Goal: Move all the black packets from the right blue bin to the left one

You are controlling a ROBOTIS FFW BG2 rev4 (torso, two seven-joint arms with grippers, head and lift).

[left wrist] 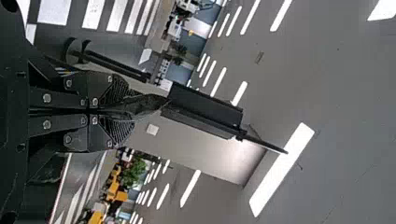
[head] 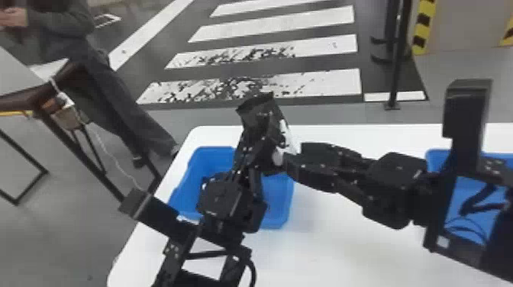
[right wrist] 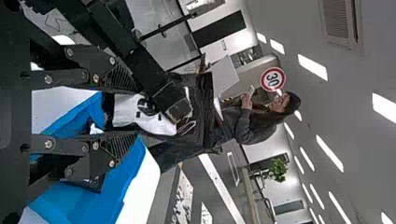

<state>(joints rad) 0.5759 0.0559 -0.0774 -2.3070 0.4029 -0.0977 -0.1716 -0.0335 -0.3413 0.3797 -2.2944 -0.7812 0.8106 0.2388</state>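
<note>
And here's the black packet with a white printed area [head: 261, 110], up in the air above the left bin's far side! Its dark upper part stands tall in the head view, angular and creased, while the right wrist view picks out the white area with a round black patch on it. The left end effector [head: 255, 152] has it, fingers pinched narrow on crumpled black film. The right end effector [head: 294, 154] is right there too, its fingers partly open with the near end of the packet between them (whether either one touches it, I can't tell).

Counting up: one packet clearly in sight, two end effectors, two bins. The blue plastic left bin [head: 213, 149] sits below the left arm; the blue plastic right bin [head: 435, 160] is well apart from it, partly behind the right arm, its contents hard to tell.

Both bins rest on a smooth white desk [head: 336, 240] with rounded corners. Out beyond, the grey floor [head: 320, 113] carries broad white painted stripes [head: 290, 19], some of them scuffed. There's a slim black post [head: 396, 68] past the far edge, a grey-topped table [head: 19, 72] off to the left, and a round red-rimmed sign [right wrist: 273, 79] in the right wrist view.
</note>
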